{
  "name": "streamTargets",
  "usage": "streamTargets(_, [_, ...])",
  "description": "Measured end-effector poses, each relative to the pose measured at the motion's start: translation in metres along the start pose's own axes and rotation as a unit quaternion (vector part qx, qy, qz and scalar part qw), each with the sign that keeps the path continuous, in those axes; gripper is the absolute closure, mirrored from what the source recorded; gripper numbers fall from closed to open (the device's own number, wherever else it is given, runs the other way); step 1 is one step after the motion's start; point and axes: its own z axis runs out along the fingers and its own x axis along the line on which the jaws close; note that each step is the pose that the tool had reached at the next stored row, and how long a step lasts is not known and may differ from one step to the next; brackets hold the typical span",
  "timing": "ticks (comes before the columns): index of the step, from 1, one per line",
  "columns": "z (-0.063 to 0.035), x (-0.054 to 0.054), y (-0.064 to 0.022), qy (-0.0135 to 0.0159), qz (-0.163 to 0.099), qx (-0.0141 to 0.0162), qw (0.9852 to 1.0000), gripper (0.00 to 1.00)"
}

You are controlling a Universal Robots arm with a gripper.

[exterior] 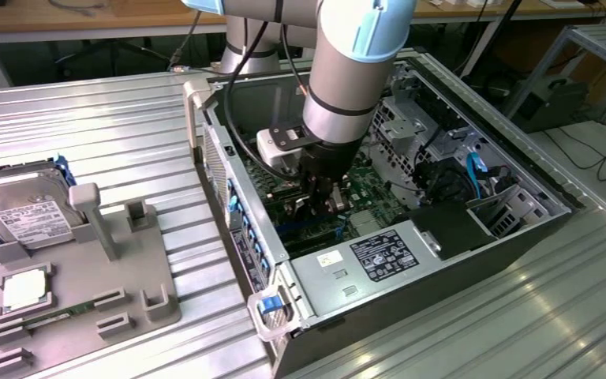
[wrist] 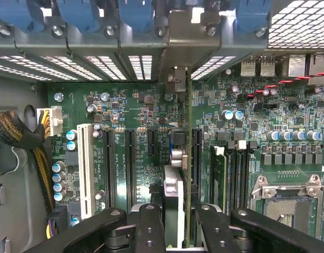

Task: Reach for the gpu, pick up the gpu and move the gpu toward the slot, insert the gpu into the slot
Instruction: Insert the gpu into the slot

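Wrist view — gpu edge-on, slot hidden

Robotics lab: ribbed aluminium bench, open computer case, cabled desks.

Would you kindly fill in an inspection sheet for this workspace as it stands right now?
Surface: ribbed metal table.
Job's things: gpu edge-on between the gripper fingers, over the motherboard inside the open computer case; slot hidden beneath the card.
Clutter: grey fixture tray holding a hard drive and a processor chip.
Grippers: gripper shut on the gpu.
Cables: braided power bundle; blue cable.
Surroundings: desks and floor cables behind.
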Motion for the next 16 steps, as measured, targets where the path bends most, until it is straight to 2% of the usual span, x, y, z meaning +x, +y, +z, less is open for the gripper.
streamTargets(8, [0.0001, 0.0000, 0.0011, -0.0001, 0.000, 0.0000, 1.0000, 0.72])
streamTargets(13, [0.0007, 0.0000, 0.0024, 0.0001, 0.000, -0.0026, 1.0000, 0.72])
streamTargets(16, [0.0008, 0.0000, 0.0024, 0.0000, 0.000, -0.0026, 1.0000, 0.72])
